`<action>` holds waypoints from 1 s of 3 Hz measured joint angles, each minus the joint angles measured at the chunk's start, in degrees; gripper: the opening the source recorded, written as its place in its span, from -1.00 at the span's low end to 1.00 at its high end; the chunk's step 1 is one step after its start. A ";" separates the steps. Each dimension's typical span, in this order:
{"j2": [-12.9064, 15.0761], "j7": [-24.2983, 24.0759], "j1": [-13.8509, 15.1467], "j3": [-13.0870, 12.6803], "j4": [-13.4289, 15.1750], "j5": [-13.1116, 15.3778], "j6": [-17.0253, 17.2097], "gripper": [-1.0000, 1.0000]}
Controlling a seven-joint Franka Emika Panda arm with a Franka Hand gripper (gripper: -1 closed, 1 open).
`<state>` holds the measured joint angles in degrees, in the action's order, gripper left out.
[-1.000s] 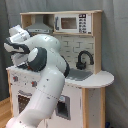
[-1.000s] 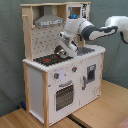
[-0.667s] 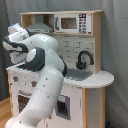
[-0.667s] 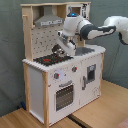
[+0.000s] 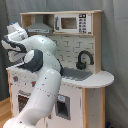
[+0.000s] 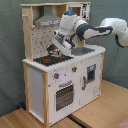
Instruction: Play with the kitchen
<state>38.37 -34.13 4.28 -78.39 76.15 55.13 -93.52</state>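
Directly below end effector (image 6: pixel 54 48), kitchen (image 6: pixel 60 80) stovetop (image 6: pixel 50 59)

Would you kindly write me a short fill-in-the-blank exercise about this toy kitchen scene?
1. In the second exterior view, the gripper hovers over the ____, not the sink.
2. In the first exterior view, the black faucet stands behind the ____.
3. The microwave sits at the top beside the grey ____.
4. The oven door sits ____ the stovetop.

Missing words: stovetop; sink; hood; below
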 joint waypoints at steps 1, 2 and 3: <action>3.66 0.06 -2.37 1.43 -0.62 1.31 -3.18 -1.00; 5.95 1.80 -5.24 2.24 -4.24 2.09 -4.78 -1.00; 9.10 3.00 -6.69 3.16 -8.08 4.44 -4.85 -1.00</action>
<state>47.47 -31.14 -2.41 -75.24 68.07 59.57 -98.37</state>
